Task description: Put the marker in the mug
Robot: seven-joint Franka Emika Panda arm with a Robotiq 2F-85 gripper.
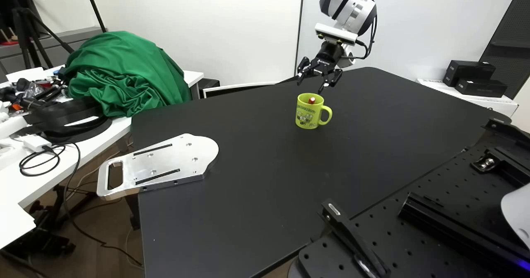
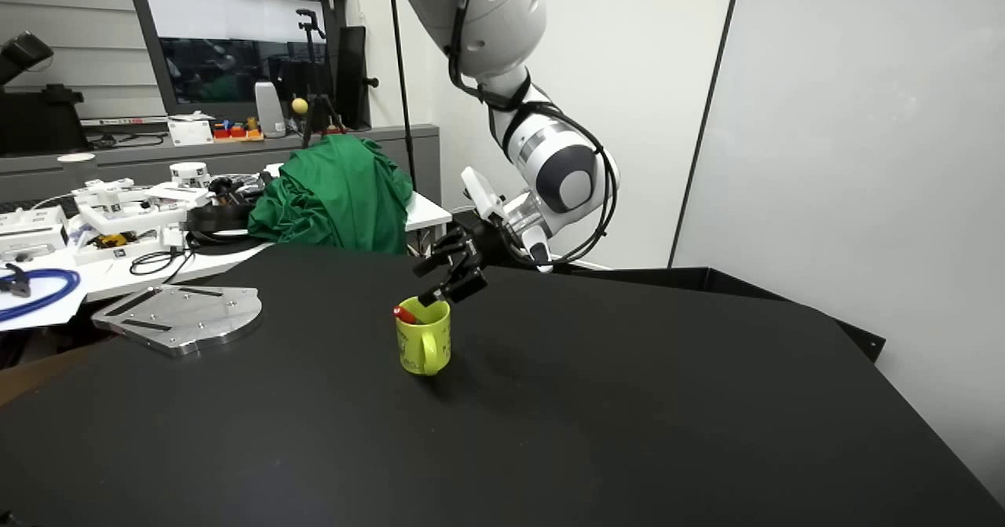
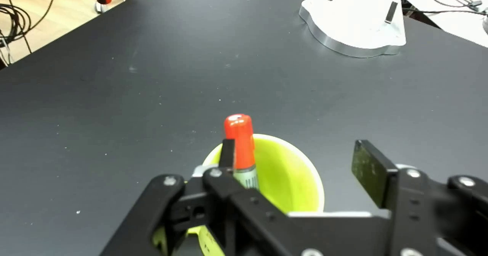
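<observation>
The lime mug (image 1: 305, 117) stands upright on the black table in both exterior views (image 2: 411, 348). The marker (image 1: 311, 100) is inside the mug, with its red end sticking up above the rim; the red end also shows in an exterior view (image 2: 405, 315). In the wrist view the marker (image 3: 244, 141) leans at the far rim of the mug (image 3: 289, 172), and its lower light body is mostly hidden. My gripper (image 3: 295, 160) is open, its fingers wide apart, just above and beside the mug. One finger overlaps the marker in the wrist view; I cannot tell whether they touch.
A silver metal plate (image 1: 178, 158) lies at the table's edge and shows in the wrist view (image 3: 354, 23). A green cloth heap (image 1: 124, 75) and a cluttered white table (image 2: 118, 268) stand beyond it. A white wall (image 1: 207, 29) is behind the arm.
</observation>
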